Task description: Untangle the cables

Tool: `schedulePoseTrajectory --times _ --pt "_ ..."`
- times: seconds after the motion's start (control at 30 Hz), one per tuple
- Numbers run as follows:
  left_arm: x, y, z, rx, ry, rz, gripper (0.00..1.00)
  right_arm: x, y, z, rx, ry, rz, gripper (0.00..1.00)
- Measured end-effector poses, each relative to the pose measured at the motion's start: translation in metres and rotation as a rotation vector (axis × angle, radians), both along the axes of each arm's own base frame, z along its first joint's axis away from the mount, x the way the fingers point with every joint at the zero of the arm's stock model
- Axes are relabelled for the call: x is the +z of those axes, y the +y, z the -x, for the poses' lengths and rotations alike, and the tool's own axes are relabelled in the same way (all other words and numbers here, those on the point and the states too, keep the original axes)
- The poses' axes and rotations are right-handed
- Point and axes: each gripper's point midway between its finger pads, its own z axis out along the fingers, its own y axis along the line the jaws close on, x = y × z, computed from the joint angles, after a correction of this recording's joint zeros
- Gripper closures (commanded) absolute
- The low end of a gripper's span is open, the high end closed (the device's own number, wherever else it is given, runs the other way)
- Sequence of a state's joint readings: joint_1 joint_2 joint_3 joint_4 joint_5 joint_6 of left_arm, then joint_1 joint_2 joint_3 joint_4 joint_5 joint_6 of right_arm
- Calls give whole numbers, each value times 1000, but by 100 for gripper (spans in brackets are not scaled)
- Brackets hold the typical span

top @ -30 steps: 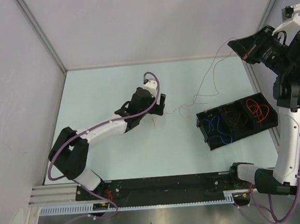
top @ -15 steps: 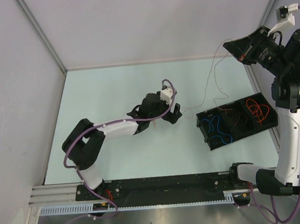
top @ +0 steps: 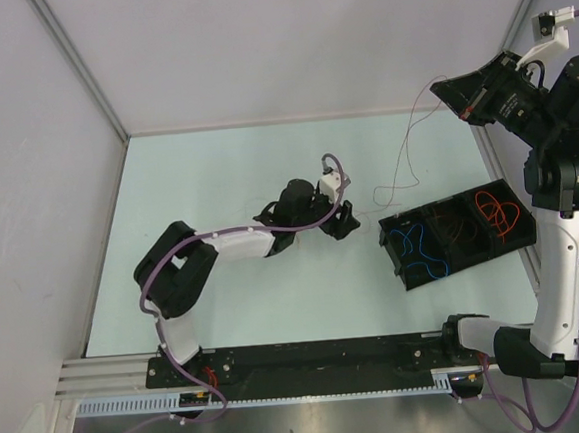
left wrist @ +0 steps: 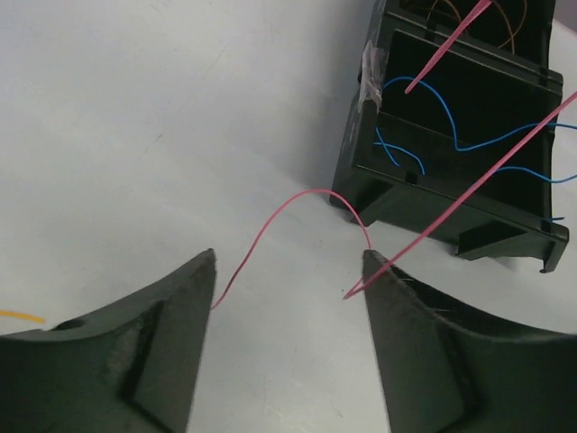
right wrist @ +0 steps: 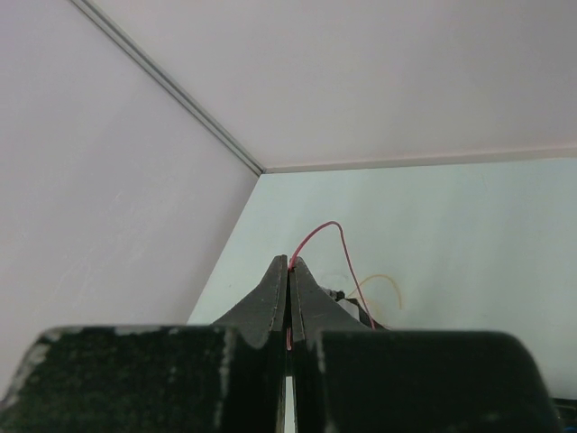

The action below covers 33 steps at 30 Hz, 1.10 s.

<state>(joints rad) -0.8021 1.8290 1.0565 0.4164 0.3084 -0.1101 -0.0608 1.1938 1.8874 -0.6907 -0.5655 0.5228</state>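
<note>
A thin pink-red cable (top: 405,145) hangs from my right gripper (top: 438,88), which is held high at the back right and shut on its upper end (right wrist: 290,263). The lower part arches over the table (left wrist: 287,204) between the fingertips of my left gripper (left wrist: 288,257). That gripper is open and low over the table, just left of the black tray (top: 384,235). The cable runs past both fingertips and is not pinched. Blue cables (top: 420,249), darker ones (top: 461,231) and orange ones (top: 497,213) lie in the tray's three compartments.
A short orange cable end (left wrist: 18,316) lies on the table left of the left fingers, and a tan loop (right wrist: 388,283) shows below the right gripper. White walls enclose the table on the left, back and right.
My left arm has reached right, from mid-table up to the tray. The pink-red cable's lower end has been drawn off the table toward the tray. My right gripper stays raised and shut.
</note>
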Motion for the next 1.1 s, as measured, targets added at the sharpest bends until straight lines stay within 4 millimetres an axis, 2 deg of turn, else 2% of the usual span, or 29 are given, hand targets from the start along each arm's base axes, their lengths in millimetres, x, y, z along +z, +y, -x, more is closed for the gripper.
schedulePoseTrajectory --times 0.03,0.13,0.47,0.6,0.67,0.77,0.8,0.97,1.1 --pt "-4 -2 -1 -3 8 -5 58 0 0 0 0 0 0 100" --pt "-10 -11 -7 -12 21 -13 100 0 0 0 0 0 0 100" --pt "-11 -16 -7 -32 39 -13 100 -5 0 2 0 9 2 100" --pt "7 -13 -1 -27 43 -9 100 -17 0 1 -1 31 0 100" --pt "28 -14 2 -30 30 1 100 -23 0 0 -2 45 -3 100" --pt "73 -27 5 -41 -17 39 100 -30 -1 -2 -8 63 -7 100" --pt "97 -33 8 -49 -41 62 100 -31 -2 -3 -11 67 -8 100" --pt "188 -51 33 -96 -140 175 100 -31 -4 -1 -31 65 -16 100" --pt "230 -55 52 -133 -177 244 100 -25 -8 6 -61 45 -17 100"
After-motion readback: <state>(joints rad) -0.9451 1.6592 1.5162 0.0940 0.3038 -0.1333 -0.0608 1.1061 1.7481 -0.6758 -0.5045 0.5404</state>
